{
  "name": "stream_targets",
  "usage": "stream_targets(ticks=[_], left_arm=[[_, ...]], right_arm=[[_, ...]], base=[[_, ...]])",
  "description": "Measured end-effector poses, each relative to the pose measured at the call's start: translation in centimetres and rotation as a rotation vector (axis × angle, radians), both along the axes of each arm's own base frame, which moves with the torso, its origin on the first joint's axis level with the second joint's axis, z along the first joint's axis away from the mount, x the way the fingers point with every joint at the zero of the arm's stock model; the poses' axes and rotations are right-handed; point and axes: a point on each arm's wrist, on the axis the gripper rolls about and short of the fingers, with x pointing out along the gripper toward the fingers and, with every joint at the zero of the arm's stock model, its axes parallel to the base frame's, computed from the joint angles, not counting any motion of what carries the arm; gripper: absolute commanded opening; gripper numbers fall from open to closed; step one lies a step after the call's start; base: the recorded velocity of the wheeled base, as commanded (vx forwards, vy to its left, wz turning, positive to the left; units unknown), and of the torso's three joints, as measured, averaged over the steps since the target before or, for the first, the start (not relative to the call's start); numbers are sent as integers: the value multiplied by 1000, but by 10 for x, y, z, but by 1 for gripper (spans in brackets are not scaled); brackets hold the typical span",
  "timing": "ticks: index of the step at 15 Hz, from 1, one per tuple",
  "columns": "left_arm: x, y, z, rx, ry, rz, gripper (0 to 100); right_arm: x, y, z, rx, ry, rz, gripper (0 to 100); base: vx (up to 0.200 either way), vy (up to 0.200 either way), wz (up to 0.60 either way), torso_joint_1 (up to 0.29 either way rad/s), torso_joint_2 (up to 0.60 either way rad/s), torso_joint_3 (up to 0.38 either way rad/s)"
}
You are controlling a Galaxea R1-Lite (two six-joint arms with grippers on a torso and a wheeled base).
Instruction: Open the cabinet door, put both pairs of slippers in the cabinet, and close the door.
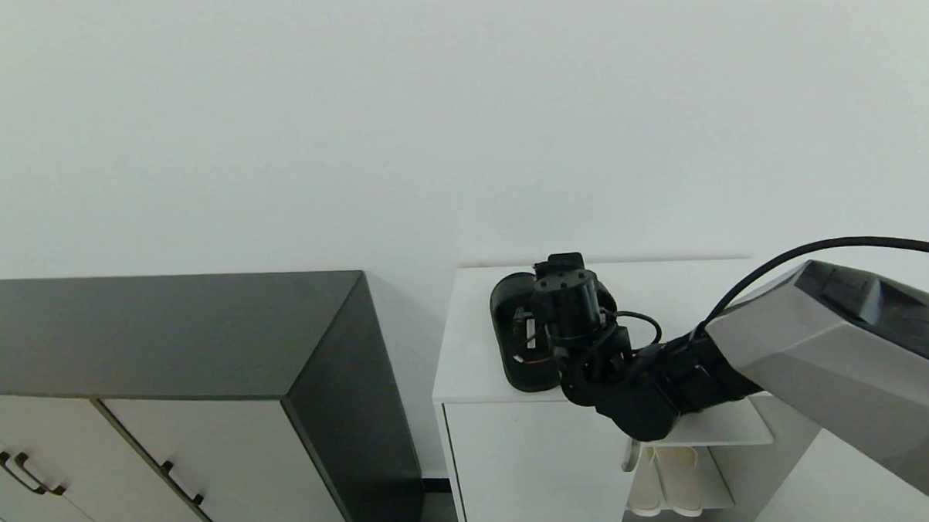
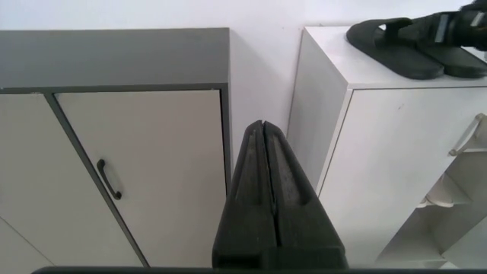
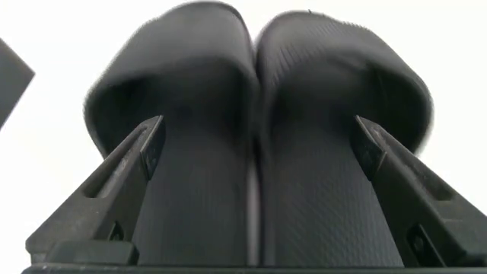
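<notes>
R gripper (image 1: 546, 329) sits over the black slippers (image 1: 518, 344) on top of the white cabinet (image 1: 468, 353), near its front edge. In the right wrist view its open fingers (image 3: 141, 164) are around the outer sides of the pair, the two slippers side by side btwn them. The cabinet's R-hand compartment is open, w/ white slippers (image 1: 665, 482) side by side on a lower shelf inside. L gripper (image 2: 264, 129) hangs low in front of the gap btwn the white cabinet and a dark-topped cabinet (image 1: 166, 333), fingers closed flat against each other w/ nothing held. The dark-topped cabinet, well to the robot's L, has its pale doors closed, w/ dark handles (image 1: 182, 482) on them. A plain white wall (image 1: 460, 122) runs behind both.
</notes>
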Motion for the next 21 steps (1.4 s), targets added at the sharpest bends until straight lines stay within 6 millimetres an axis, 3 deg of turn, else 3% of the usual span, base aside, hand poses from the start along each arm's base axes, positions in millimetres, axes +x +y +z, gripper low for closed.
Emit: stream_targets(ticks=[5,6,16,18,21], left_arm=[[0,0,0,0,0,3,0],[0,0,0,0,0,3,0],[0,0,0,-1,0,2,0],[0,0,0,0,0,2,0],[0,0,0,-1,0,3,0]], right_arm=[[30,-2,-11,0,-7,-30,100],[32,-3,-13,-2,-3,-31,0],[33,0,-10,-3,-6,-23,0],[23,0,-5,-6,0,-11,0],[-8,-2,8,-7,18,61,0]], base=[[0,0,0,0,0,0],[0,0,0,0,0,0],[0,0,0,0,0,0],[0,0,0,0,0,0],[0,0,0,0,0,0]])
